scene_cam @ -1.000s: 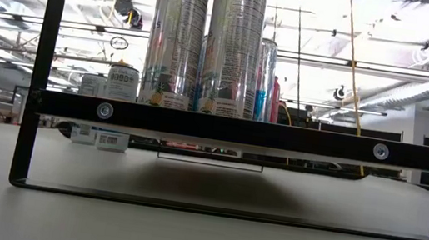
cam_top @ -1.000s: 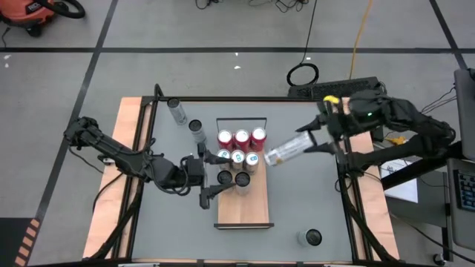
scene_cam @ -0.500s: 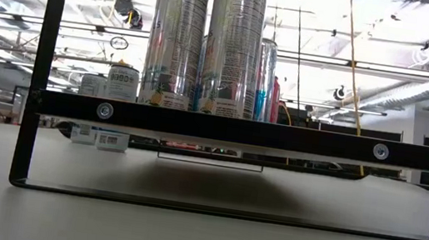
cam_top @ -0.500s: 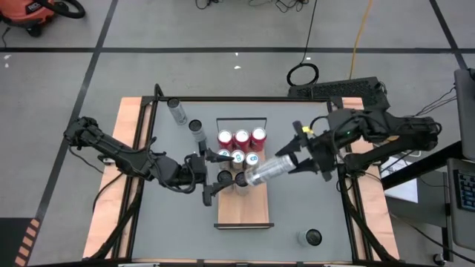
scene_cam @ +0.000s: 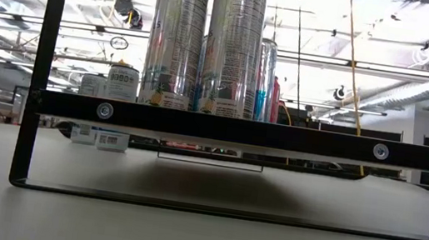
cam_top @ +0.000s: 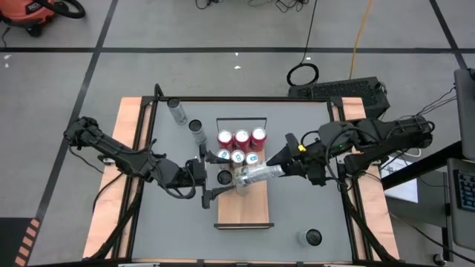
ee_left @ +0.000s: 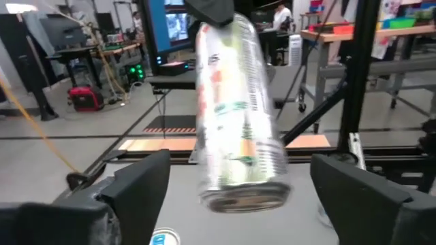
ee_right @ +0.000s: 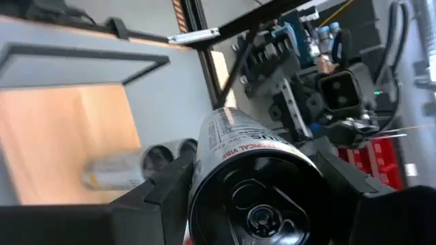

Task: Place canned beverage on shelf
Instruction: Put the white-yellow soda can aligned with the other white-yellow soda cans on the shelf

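Gripping a silver can [cam_top: 254, 174] near its top, the right gripper [cam_top: 280, 167] holds it tilted over the shelf [cam_top: 243, 205], base aimed at the open left gripper. The left gripper [cam_top: 208, 178] waits alongside, fingers spread wide and empty, likely ready to steady it.

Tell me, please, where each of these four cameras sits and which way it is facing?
High view: overhead, looking down; both arms, shelf, right gripper holding a silver can.
Low view: table height, level at standing cans; no arm.
Left wrist view: left gripper open, that can ahead.
Right wrist view: along the held can.
Shared: the silver can.
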Motion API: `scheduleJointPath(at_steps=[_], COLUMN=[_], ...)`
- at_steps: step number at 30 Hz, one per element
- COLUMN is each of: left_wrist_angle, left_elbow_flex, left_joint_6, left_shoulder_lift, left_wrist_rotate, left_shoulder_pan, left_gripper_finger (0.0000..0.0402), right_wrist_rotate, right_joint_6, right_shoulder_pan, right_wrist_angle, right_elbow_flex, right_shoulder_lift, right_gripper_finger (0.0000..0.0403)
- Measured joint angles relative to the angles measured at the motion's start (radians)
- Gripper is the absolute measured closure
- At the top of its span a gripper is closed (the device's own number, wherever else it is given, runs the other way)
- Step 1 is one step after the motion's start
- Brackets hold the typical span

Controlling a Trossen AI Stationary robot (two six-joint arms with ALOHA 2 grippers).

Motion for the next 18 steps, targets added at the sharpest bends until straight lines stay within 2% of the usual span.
scheduleJointPath(at_steps=[6, 12, 15, 18], left_wrist_angle=[-0.002, -0.042, -0.056, -0.057], left_elbow_flex=[0.0, 0.0, 0.0, 0.0], left_joint_6=[-0.072, -0.136, -0.159, -0.192], left_shoulder_lift=[0.0, 0.0, 0.001, 0.001], left_wrist_rotate=[0.015, 0.053, 0.102, 0.101], left_shoulder_pan=[0.01, 0.032, 0.032, 0.032], left_gripper_finger=[0.0023, 0.0022, 0.0022, 0.0022], right_wrist_rotate=[0.05, 0.058, 0.102, 0.124], right_joint_6=[-0.098, -0.24, -0.293, -0.347], right_shoulder_pan=[0.027, 0.033, 0.033, 0.033], right_wrist_angle=[0.036, 0.083, 0.102, 0.101], right_elbow_flex=[0.0, 0.0, 0.0, 0.0], right_shoulder_lift=[0.025, 0.06, 0.073, 0.084], right_gripper_finger=[0.0199, 0.02, 0.02, 0.02])
